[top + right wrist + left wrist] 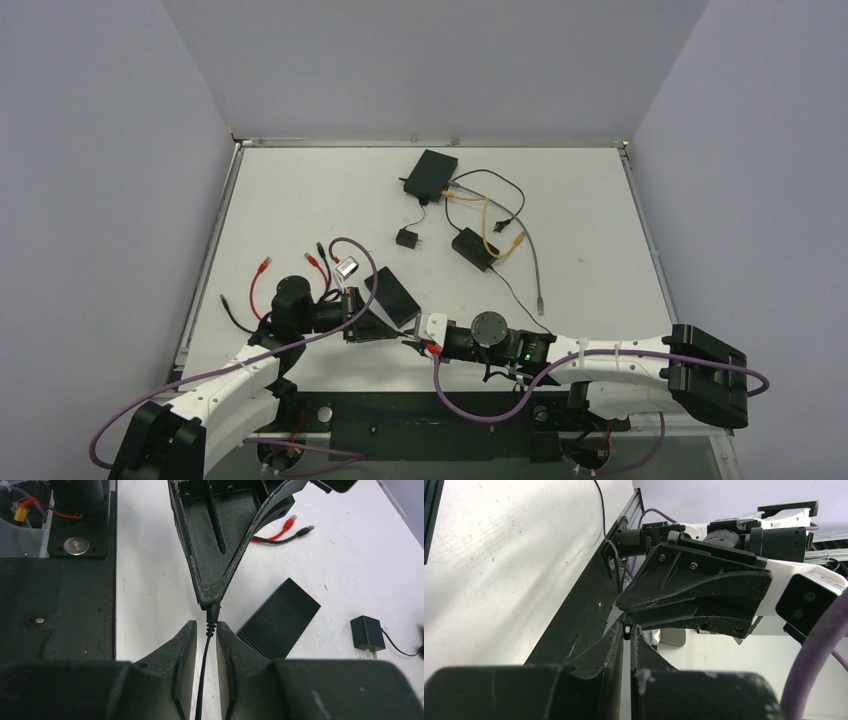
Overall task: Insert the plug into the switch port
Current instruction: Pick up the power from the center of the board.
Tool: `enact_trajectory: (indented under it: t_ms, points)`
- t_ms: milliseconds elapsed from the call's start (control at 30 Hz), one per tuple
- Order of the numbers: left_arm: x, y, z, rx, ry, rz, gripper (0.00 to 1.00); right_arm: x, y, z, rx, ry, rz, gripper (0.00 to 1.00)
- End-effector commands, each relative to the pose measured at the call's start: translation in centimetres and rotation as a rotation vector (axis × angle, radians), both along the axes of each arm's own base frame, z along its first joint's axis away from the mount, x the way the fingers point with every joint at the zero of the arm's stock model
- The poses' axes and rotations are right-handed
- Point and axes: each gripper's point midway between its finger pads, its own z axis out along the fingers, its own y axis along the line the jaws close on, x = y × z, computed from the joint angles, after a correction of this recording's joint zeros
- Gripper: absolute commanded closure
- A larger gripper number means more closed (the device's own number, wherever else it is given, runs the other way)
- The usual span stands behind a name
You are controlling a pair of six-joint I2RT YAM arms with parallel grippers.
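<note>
A small black plug [627, 629] on a thin black cable [202, 675] sits between both grippers near the table's front edge. My left gripper [627, 630] is shut on the plug's tip; its fingers [220, 555] come to a point over it in the right wrist view. My right gripper [206, 627] stands narrowly open round the plug's ribbed strain relief [211, 625], with the cable running between its fingers. The two grippers meet tip to tip in the top view, left [393, 335] and right [416, 345]. The black ribbed switch box [397, 297] lies just beyond them, and also shows in the right wrist view [278, 617].
Red cable ends [262, 270] [318, 262] and a black lead [230, 305] lie at the left. A power adapter [407, 238], two more black boxes [430, 175] [472, 248] with orange cables [490, 225] and a grey cable [535, 265] lie farther back. The black arm base plate [55, 605] borders the near edge.
</note>
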Motion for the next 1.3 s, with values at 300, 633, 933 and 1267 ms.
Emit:
enact_trajectory:
  t_ms: [300, 633, 933, 1267]
  points:
    - [-0.4, -0.2, 0.9, -0.031, -0.052, -0.028, 1.00, 0.0, 1.5, 3.0, 0.096, -0.027, 0.012, 0.88]
    - [-0.4, -0.2, 0.6, -0.028, -0.049, -0.028, 1.00, 0.1, 1.5, 3.1, 0.093, -0.030, 0.009, 1.00]
    - [1.8, -0.4, 0.1, 0.028, -0.042, 0.066, 0.66, 1.6, 0.1, 0.9, -0.017, 0.038, -0.120, 1.00]
    - [6.9, 0.9, -1.3, 0.221, -0.090, 0.283, 0.53, 3.1, -2.6, -1.7, -0.106, 0.172, -0.323, 1.00]
